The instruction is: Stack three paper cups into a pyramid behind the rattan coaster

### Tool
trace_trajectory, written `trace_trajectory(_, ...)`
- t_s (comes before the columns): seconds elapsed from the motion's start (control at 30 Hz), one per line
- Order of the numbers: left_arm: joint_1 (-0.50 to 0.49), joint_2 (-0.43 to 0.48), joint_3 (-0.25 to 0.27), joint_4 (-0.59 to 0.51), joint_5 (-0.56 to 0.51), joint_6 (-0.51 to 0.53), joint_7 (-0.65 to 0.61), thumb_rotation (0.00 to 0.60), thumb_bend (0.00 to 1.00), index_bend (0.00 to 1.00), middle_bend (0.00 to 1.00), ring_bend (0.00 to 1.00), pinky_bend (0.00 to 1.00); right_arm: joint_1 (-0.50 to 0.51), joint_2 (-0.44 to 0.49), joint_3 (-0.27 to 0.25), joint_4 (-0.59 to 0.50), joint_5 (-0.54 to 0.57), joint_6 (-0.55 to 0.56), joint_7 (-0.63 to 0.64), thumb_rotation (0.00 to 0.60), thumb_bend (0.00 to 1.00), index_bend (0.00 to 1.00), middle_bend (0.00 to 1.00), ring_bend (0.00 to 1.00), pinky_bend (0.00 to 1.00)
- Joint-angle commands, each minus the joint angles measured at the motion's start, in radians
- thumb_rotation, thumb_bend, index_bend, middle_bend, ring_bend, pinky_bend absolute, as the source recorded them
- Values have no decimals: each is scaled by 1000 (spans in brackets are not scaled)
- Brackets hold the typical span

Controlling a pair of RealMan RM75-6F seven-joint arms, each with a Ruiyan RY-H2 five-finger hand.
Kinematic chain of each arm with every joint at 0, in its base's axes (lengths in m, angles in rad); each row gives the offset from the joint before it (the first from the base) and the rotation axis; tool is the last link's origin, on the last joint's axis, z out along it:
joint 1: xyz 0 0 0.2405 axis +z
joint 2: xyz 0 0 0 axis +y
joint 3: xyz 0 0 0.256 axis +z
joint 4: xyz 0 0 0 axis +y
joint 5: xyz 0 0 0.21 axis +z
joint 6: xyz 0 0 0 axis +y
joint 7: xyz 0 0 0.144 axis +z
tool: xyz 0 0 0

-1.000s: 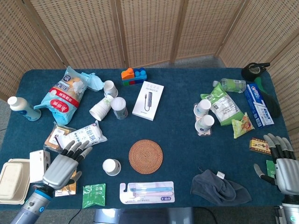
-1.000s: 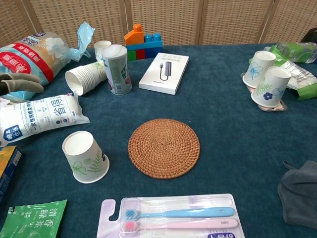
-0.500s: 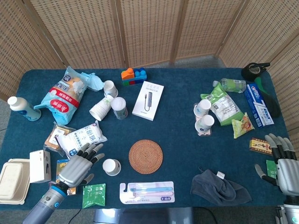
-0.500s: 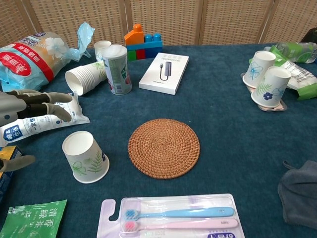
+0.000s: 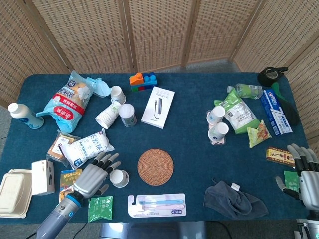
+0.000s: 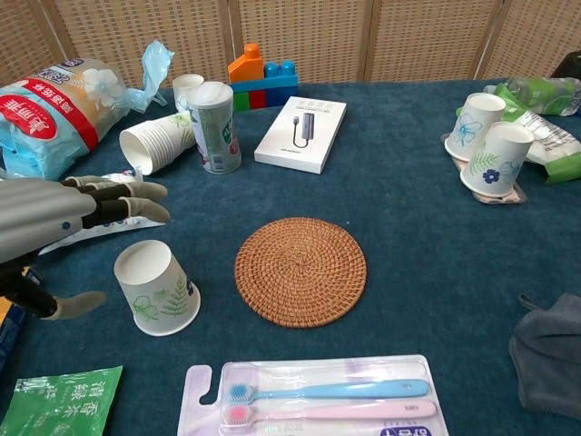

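The robot's left hand (image 5: 93,175) hovers with fingers spread and nothing in its grasp just left of a paper cup (image 6: 156,287) that stands upside down on the blue table (image 5: 189,134), near the front edge and left of the rattan coaster (image 6: 300,270). Behind the coaster, a white box (image 5: 158,106) lies flat; further left, a stack of paper cups (image 6: 156,143) lies on its side beside an upright can (image 6: 215,126). Two more paper cups (image 6: 488,143) stand at the far right. The right hand (image 5: 305,175) hovers at the table's near right corner, fingers apart and empty, beside a grey cloth (image 5: 233,200).
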Motion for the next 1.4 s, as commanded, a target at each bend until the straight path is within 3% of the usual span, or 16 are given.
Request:
trace_trajectory(0.03,-14,-19,-3,12,-15,-8,1,600,401,111,0,0,2,-2,2,0,1,2,1,2,600,347,0,0,0,0)
trace_trajectory(0.4,-60,-74,-7,39,-51,-14,27,600,400,169,0,0,17,-17,7,-1,7,9,12,15,600,348,0,0,0,0)
trace_trajectory(0.83,-81,-109,10,78,-50,6,8,600,399,371,0,0,62,-25,8,1,11,12,13,20,600,350,0,0,0,0)
trace_trajectory(1.07,-80,-100,13,86,-37,30,-27,600,400,390,0,0,88,-21,7,1,6,8,6,12,600,349,0,0,0,0)
trace_trajectory(1.4,-106,-39,-60,79,-81,30,-146,600,401,381,0,0,87,-9,3,4,-3,4,-10,0,600,349,0,0,0,0)
